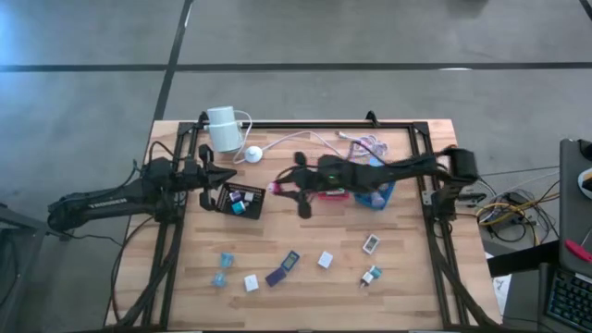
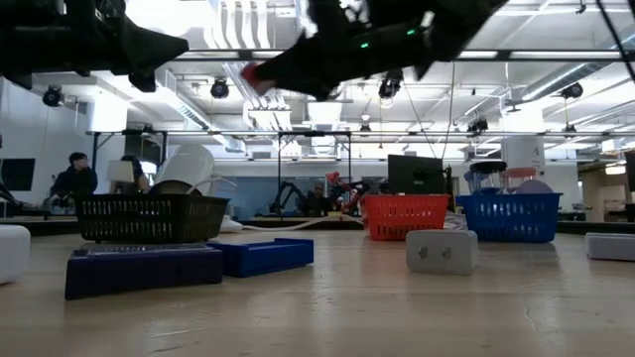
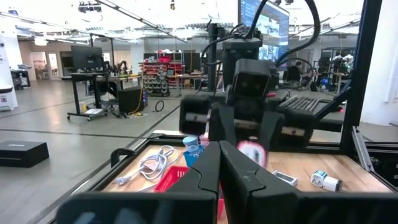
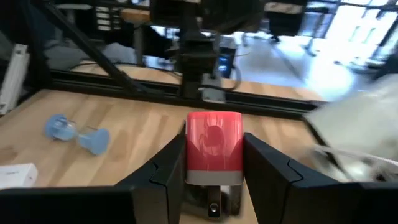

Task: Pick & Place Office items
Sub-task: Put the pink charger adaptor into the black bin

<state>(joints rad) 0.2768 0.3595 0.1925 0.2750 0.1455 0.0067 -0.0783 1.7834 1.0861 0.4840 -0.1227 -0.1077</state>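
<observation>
Wooden desk (image 1: 305,287) carries loose office items (image 1: 282,271) along its near half. Right gripper (image 4: 214,163), raised over the desk's middle just beside the black tray (image 1: 242,200), has its fingers (image 4: 268,167) clamped on a red-and-white piece (image 4: 214,148). Left gripper (image 1: 228,177) hovers at that tray's far edge, fingers together and empty.

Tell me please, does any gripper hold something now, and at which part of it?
The right gripper holds a small red and white item, clamped by its two side faces. The left gripper is shut and empty.
</observation>
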